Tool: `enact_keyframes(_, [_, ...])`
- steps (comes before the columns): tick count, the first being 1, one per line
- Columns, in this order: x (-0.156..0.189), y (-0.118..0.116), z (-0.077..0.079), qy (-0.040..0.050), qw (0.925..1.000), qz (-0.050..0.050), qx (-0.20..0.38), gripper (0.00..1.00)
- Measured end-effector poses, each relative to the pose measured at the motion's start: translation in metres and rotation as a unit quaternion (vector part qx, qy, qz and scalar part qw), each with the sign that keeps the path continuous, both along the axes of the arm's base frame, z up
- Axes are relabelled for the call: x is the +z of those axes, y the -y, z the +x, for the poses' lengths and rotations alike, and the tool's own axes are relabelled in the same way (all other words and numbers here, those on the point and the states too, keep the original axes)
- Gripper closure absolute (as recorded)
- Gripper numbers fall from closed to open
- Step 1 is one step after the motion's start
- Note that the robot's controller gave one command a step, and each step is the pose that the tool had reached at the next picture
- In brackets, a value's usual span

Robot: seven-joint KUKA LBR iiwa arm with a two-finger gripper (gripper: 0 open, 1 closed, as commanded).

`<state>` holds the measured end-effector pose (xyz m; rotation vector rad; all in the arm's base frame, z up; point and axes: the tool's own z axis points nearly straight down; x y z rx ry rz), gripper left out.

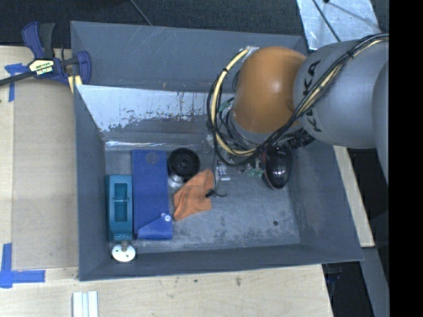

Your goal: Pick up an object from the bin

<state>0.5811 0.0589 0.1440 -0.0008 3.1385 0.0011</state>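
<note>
Treat the pick as pending: the gripper (220, 179) sits at the right edge of the orange cloth (190, 201), you cannot tell its opening, and nothing appears lifted.

bin (264, 230): grey metal, matt, scratched, scuffed | orange cloth (192, 200): soft, creased | teal block (119, 207): smooth plastic | black oval thing (277, 167): glossy | wrist cover (264, 88): orange, smooth, glossy

arm (344, 91) in from the right, gripper (218, 179) down at the crumpled orange cloth (192, 202) mid-bin | black round cap (183, 160) just behind the cloth, beside a flat blue pad (149, 190) | teal plastic block (119, 207) far left | small white disc (123, 252) front-left corner | glossy black oval thing (277, 169) under the arm
</note>
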Motion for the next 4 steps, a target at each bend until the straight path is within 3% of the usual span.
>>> enact_keyframes(1, [-0.045, -0.008, -0.006, 0.0031, 0.9996, 0.000, 0.029, 0.00])
enact_keyframes(2, [-0.066, -0.020, 0.002, 0.0112, 0.9999, 0.000, 0.012, 1.00])
enact_keyframes(3, [-0.066, -0.020, 0.002, 0.0112, 0.9999, 0.000, 0.011, 1.00])
enact_keyframes(4, [0.144, -0.025, 0.009, 0.0026, 0.9991, 0.000, 0.043, 1.00])
